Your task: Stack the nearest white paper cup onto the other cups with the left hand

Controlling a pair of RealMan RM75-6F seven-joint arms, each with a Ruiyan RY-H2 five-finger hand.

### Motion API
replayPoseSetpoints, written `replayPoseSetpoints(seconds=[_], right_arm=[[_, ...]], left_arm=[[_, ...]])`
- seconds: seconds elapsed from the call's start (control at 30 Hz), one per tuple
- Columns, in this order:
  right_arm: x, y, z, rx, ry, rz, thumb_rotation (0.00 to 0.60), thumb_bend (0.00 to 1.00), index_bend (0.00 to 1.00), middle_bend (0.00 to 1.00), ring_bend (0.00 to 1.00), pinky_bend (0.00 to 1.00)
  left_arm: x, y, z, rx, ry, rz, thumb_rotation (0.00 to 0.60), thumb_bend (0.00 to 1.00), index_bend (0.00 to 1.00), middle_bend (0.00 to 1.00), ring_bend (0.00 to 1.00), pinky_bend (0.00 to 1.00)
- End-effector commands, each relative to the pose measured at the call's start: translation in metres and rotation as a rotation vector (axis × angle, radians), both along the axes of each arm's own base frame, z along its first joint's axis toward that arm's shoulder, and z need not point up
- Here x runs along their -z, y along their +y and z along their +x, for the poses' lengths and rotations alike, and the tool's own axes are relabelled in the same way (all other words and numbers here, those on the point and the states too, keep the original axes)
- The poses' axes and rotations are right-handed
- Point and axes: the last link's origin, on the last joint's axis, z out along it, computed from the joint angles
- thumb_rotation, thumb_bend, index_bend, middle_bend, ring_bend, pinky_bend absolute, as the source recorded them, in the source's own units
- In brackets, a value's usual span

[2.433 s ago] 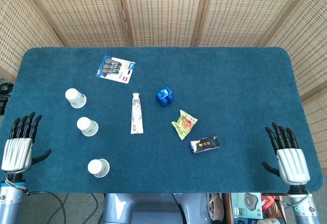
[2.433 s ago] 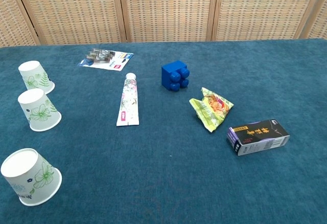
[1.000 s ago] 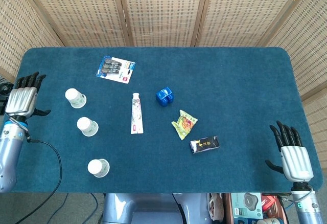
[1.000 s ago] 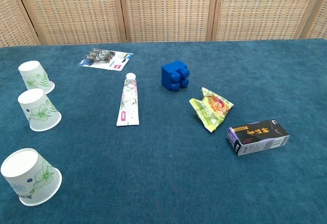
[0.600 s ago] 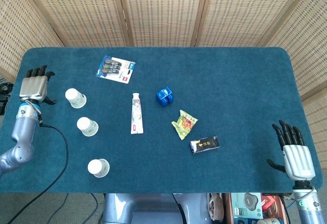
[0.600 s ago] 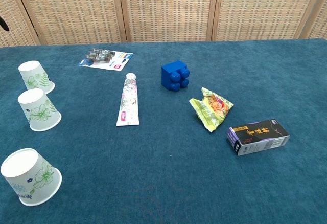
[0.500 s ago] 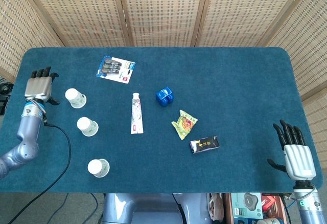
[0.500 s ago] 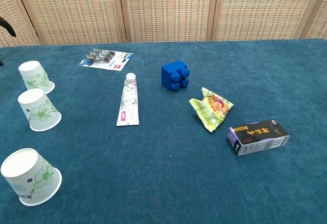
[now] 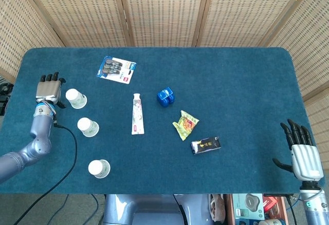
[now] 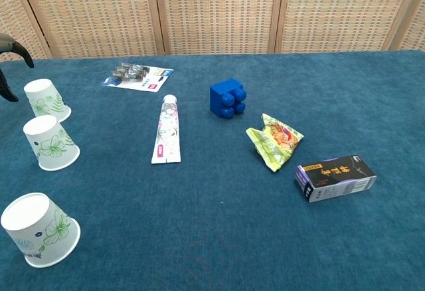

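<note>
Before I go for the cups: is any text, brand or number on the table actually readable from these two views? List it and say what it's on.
Nothing can be quoted with confidence.
Black box: gold characters along its side, too blurred to read.
Tube: red label near its flat end, print too small.
Blister pack: red and blue patches, lettering illegible.
Snack packet: crumpled, no legible text.
Paper cups: green flower and leaf pattern, blue marks on the nearest one, no words seen.
Blue block: no markings.

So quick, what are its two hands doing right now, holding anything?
Left hand: open, holding nothing, beside the farthest paper cup.
Right hand: open, holding nothing, at the table's near edge.
</note>
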Motion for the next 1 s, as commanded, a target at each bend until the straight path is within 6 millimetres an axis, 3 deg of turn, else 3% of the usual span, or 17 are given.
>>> replayPoseSetpoints(seconds=[0.03, 0.43, 1.0], right_arm=[[0.000, 0.000, 0.000, -0.001, -0.001, -0.001, 0.600, 0.09, 0.00, 0.00, 0.00, 0.00], [-0.003, 0.000, -0.001, -0.002, -0.010, -0.008, 0.600, 0.09, 0.00, 0.00, 0.00, 0.00], [-0.004, 0.001, -0.001, -0.010, -0.012, -0.013, 0.600, 0.09, 0.00, 0.00, 0.00, 0.00]], left_arm=[[0.006, 0.002, 0.002, 0.005, 0.004, -0.009, 0.600, 0.17, 0.21, 0.00, 0.00, 0.00], [0.025, 0.004, 0.004, 0.025, 0.016, -0.034, 0.600, 0.17, 0.27, 0.00, 0.00, 0.00], [0.029, 0.006, -0.003, 0.033, 0.008, -0.012, 0.600, 0.18, 0.39, 0.00, 0.00, 0.00]])
